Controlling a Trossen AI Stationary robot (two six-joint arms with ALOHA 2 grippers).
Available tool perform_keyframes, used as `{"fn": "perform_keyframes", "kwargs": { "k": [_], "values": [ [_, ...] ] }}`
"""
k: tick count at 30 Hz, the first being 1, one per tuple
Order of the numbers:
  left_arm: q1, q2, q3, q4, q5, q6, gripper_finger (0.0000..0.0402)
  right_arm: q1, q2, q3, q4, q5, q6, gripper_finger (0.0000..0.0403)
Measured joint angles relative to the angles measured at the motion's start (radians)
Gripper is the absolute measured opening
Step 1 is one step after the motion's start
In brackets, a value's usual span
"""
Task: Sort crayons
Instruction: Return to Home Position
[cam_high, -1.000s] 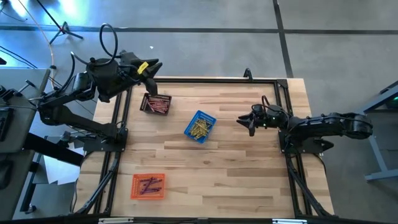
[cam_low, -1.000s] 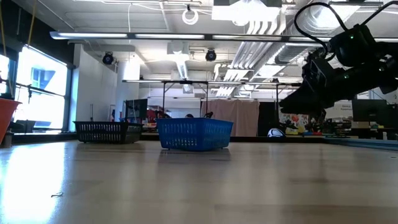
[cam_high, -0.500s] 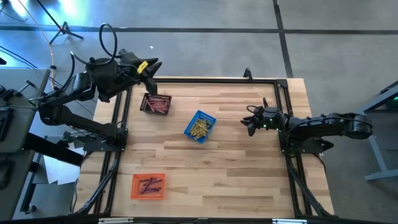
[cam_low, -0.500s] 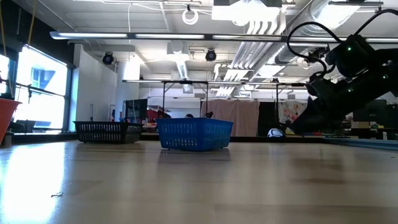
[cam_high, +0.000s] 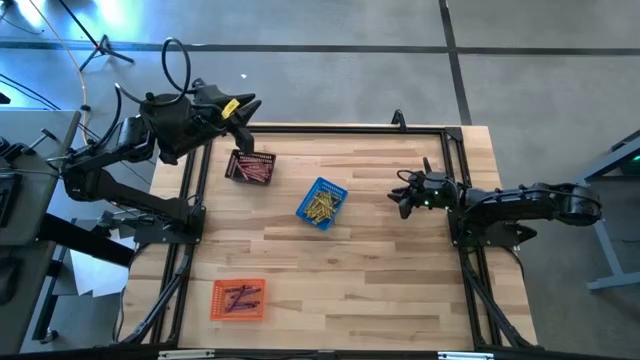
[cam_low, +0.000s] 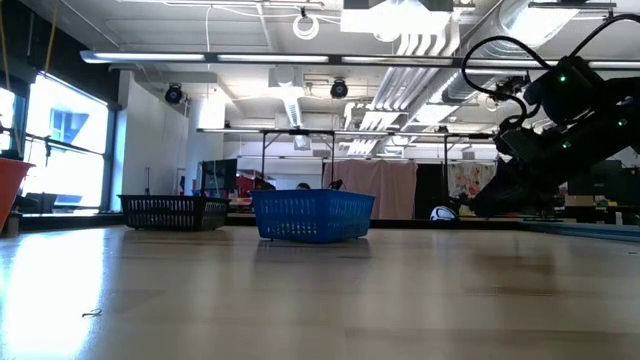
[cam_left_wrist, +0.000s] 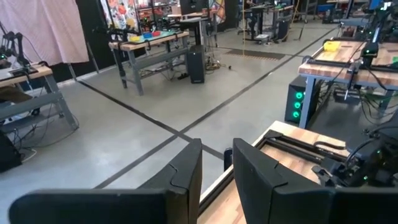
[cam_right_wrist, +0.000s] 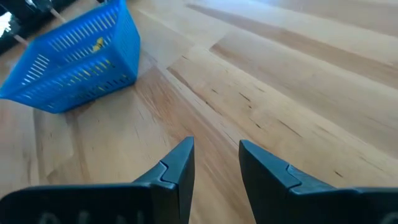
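Note:
The crayons lie in three mesh baskets on the wooden table. Red-pink crayons (cam_high: 256, 171) fill the black basket (cam_high: 238, 160) at the far left. Yellow crayons (cam_high: 320, 206) are in the blue basket (cam_high: 334, 190) near the middle, also seen in the blue basket (cam_right_wrist: 74, 59). Purple crayons (cam_high: 240, 297) rest in the orange basket (cam_high: 218, 311) at the near left. My left gripper (cam_high: 248, 108) hangs high above the table's far left corner, open and empty (cam_left_wrist: 216, 149). My right gripper (cam_high: 401, 196) hovers low, right of the blue basket, open and empty (cam_right_wrist: 216, 146).
A black metal frame (cam_high: 340, 128) runs along the table's edges. Bare wood (cam_high: 360, 290) spreads over the table's near and middle parts. In the low view the blue basket (cam_low: 312, 216) and black basket (cam_low: 172, 212) stand far across the table.
My right gripper has sunk a little toward the table and tipped its fingers further downward, drawing slightly back toward the right edge, and is still moving. The baskets and crayons have not moved.

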Motion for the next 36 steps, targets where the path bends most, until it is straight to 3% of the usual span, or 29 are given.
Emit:
{"fn": "perform_keyframes", "kwargs": {
  "k": [11, 24, 36],
  "values": [
    [0.0, 0.0, 0.0, -0.001, 0.0, 0.0, 0.0076, 0.0, -0.328, 0.0, -0.164, 0.0, 0.002, 0.0112],
    [0.0, 0.0, 0.0, -0.013, 0.001, 0.0, 0.0076, 0.0, -0.638, 0.0, -0.169, 0.0, 0.002, 0.0112],
    [0.0, 0.0, 0.0, -0.017, 0.001, 0.0, 0.0076, 0.0, -0.839, 0.0, -0.169, 0.0, 0.0, 0.0112]
  ]
}}
